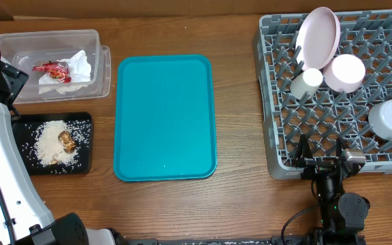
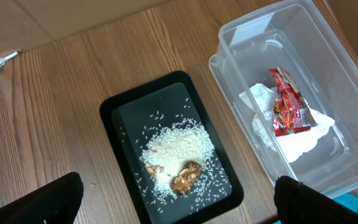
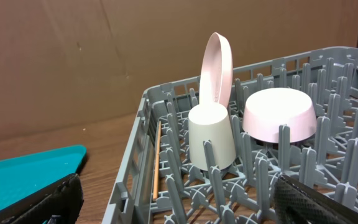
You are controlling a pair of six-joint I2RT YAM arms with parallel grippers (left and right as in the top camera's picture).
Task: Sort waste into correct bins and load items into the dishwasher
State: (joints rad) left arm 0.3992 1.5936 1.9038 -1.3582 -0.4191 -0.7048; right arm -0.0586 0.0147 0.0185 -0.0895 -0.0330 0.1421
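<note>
A teal tray (image 1: 165,116) lies bare at the table's middle. A clear plastic bin (image 1: 53,64) holds a red wrapper (image 2: 288,106) and white tissue (image 2: 266,102). A black tray (image 1: 26,133) holds rice (image 2: 176,146) and a brown food scrap (image 2: 186,176). The grey dishwasher rack (image 1: 278,88) holds a pink plate (image 1: 318,37), a pink bowl (image 1: 346,71), a cream cup (image 1: 306,83) and a white bowl (image 1: 390,119). My left gripper (image 2: 179,208) is open and empty above the black tray. My right gripper (image 1: 322,151) is open and empty at the rack's front edge.
A thin wooden stick (image 3: 156,158) lies along the inside of the rack's left wall. A brown cardboard wall stands behind the table. The rack's upright pegs (image 3: 216,180) stand beyond my right fingers (image 3: 179,208).
</note>
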